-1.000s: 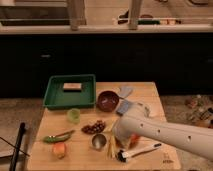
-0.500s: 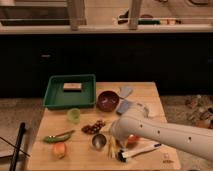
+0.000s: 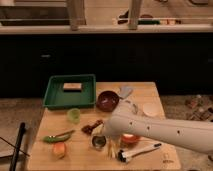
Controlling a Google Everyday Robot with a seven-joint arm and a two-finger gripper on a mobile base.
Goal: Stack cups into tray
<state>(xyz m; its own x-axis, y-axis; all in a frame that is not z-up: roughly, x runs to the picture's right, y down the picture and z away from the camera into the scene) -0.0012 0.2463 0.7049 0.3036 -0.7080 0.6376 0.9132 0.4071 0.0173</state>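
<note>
A green tray (image 3: 50,102) stands at the table's back left with a brown sponge (image 3: 73,87) in it. A small green cup (image 3: 74,115) stands in front of the tray. A metal cup (image 3: 98,142) stands near the front middle. An orange-red cup (image 3: 131,138) is partly hidden under my arm. A white cup (image 3: 150,109) sits at the right. My white arm reaches in from the lower right, and the gripper (image 3: 103,134) is at its end, just above the metal cup.
A dark red bowl (image 3: 107,100) sits right of the tray, with a grey object (image 3: 125,92) behind it. Reddish food (image 3: 90,128), a green pepper (image 3: 57,136), an orange fruit (image 3: 59,149) and a white-handled brush (image 3: 137,151) lie on the wooden table (image 3: 145,92).
</note>
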